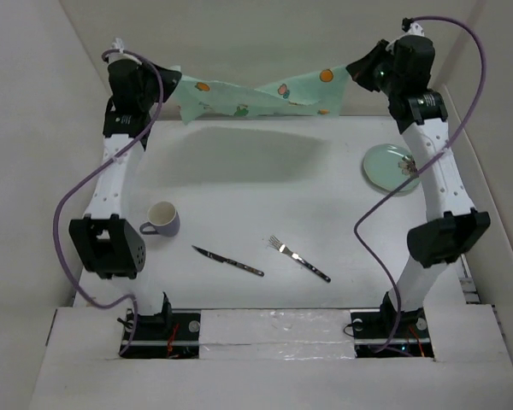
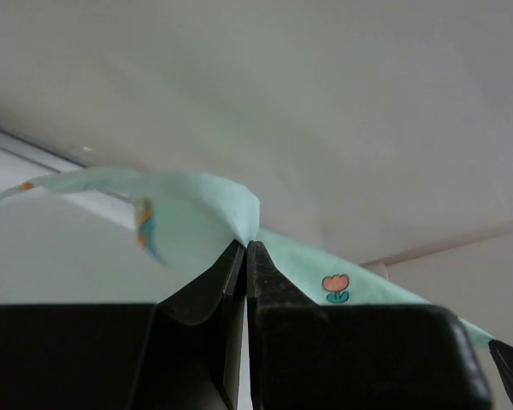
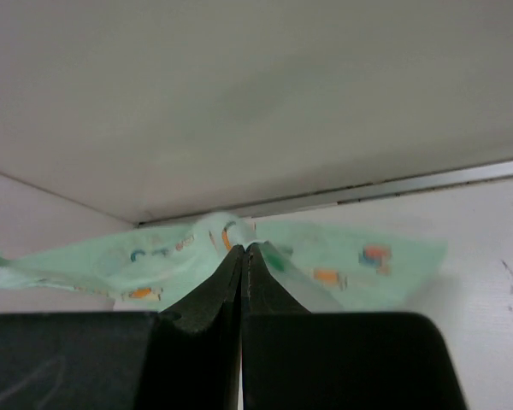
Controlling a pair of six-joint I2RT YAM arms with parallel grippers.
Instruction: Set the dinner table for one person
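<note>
A mint-green printed placemat (image 1: 256,98) hangs stretched in the air over the far edge of the dinner table (image 1: 265,196). My left gripper (image 1: 167,88) is shut on its left corner, and in the left wrist view the cloth (image 2: 197,213) bunches at the fingertips of that gripper (image 2: 245,245). My right gripper (image 1: 352,73) is shut on the right corner; the right wrist view shows the placemat (image 3: 342,260) pinched at the closed tips (image 3: 242,248). On the table lie a mug (image 1: 162,219), a knife (image 1: 228,260), a fork (image 1: 298,258) and a pale green plate (image 1: 390,166).
White walls close in the table at the back and both sides. A purple cable (image 1: 85,196) loops beside the left arm, another (image 1: 368,231) beside the right arm. The plate lies partly under the right arm's forearm (image 1: 436,171).
</note>
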